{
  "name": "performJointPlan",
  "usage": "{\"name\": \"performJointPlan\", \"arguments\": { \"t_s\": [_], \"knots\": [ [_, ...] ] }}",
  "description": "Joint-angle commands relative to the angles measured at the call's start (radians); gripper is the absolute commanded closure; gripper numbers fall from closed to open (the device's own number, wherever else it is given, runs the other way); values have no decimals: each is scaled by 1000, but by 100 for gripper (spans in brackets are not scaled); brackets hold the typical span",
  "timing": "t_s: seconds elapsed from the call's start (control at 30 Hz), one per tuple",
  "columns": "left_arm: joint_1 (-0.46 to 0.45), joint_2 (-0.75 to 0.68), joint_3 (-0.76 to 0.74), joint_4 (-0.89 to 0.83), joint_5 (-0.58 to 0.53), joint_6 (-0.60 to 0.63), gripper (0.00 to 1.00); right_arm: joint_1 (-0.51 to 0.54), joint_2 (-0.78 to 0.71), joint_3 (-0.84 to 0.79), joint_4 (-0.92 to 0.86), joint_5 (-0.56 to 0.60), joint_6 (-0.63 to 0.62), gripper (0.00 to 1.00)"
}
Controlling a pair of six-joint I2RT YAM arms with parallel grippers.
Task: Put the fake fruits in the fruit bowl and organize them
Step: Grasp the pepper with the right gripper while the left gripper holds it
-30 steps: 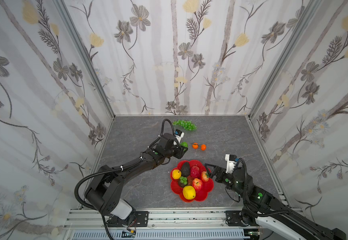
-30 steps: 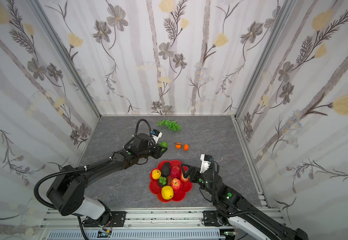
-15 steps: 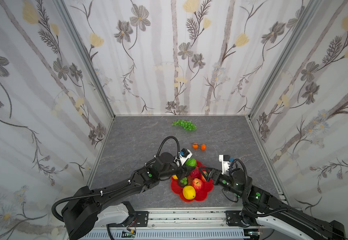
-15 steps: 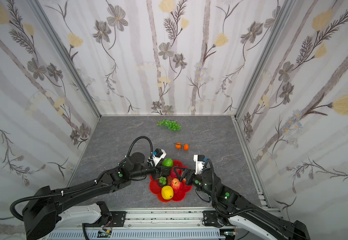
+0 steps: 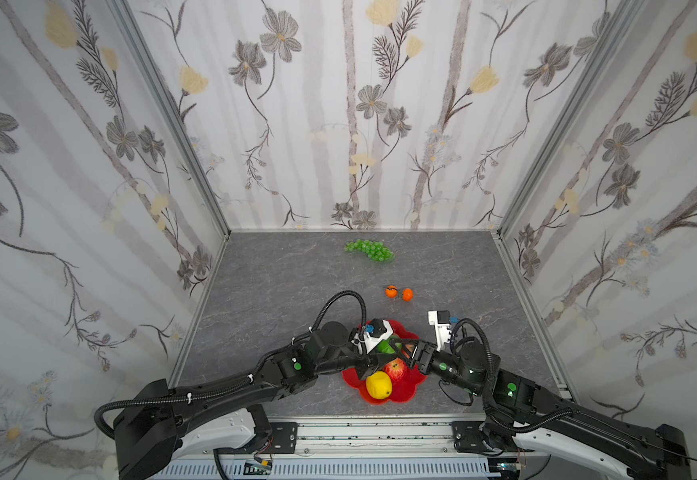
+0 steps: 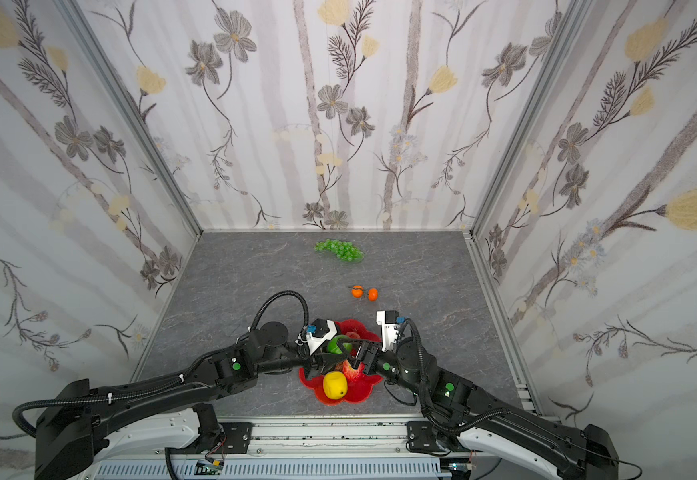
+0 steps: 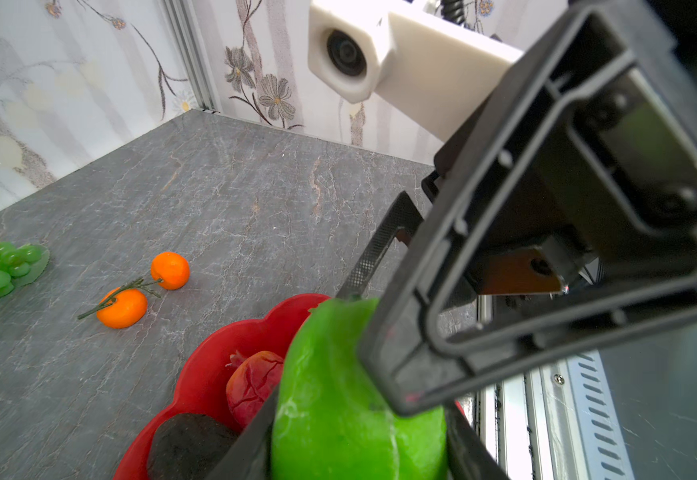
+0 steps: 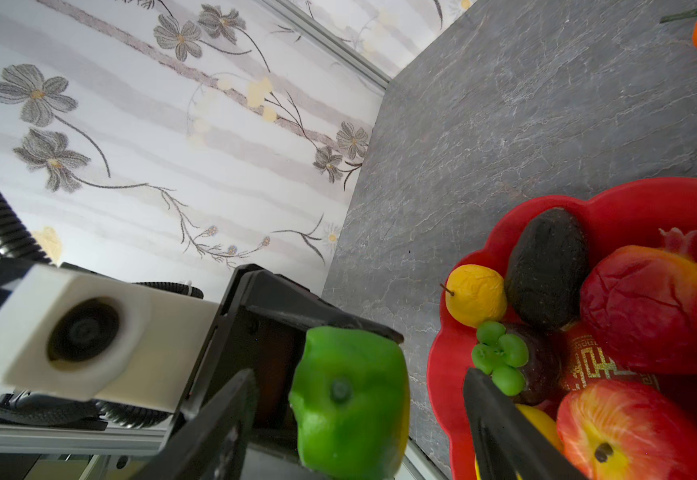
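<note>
Grey marbled worktop (image 5: 276,291), boxed in by floral-papered walls (image 5: 338,124). The red fruit bowl (image 6: 361,390) sits close to the front edge, about midway along it. Loaded so far, at least 6 pieces: yellow lemon (image 5: 379,385) at the front of the bowl, red apple (image 5: 395,369) just behind it, dark avocado (image 8: 546,270), a red pomegranate-like fruit (image 8: 650,307), small yellow pear (image 8: 475,295), and a dark fruit with a green cap (image 8: 517,361). They lie packed and touching. Part of the pile is hidden under the arms in both top views, so the count is a floor. The left gripper (image 7: 351,415) has its fingers clamped on the green lime (image 8: 351,415), 1 finger on each side, and holds it over the bowl. How high it is above the pile cannot be told. The right gripper (image 8: 357,376) faces it with fingers spread wider than the lime, 1 on each side of it. Whether either finger touches the lime I cannot tell. Judgement: this is either a hand-over or a steadying move just ahead of the drop, and the lime is not yet set down. Left on the worktop are the green grape bunch (image 5: 369,250) near the back edge and the 2 tiny oranges (image 5: 391,292) joined by a twig, between the grapes and the bowl and apart from both. Estimate: well past halfway. The lime placement, 2 more pick-ups and any tidying are outstanding.
</note>
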Motion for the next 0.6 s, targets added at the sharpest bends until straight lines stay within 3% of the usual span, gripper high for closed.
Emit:
{"name": "performJointPlan", "arguments": {
  "t_s": [0.0, 0.2, 0.57],
  "knots": [
    [-6, -8, -10, 25, -9, 25, 52, 20, 23, 15, 64, -8, 24, 27],
    [-25, 15, 12, 13, -7, 34, 52, 54, 59, 15, 89, 7, 20, 43],
    [-29, 18, 15, -17, -14, 48, 45, 71, 106, 82, 1, 40, -39, 63]
  ]
}}
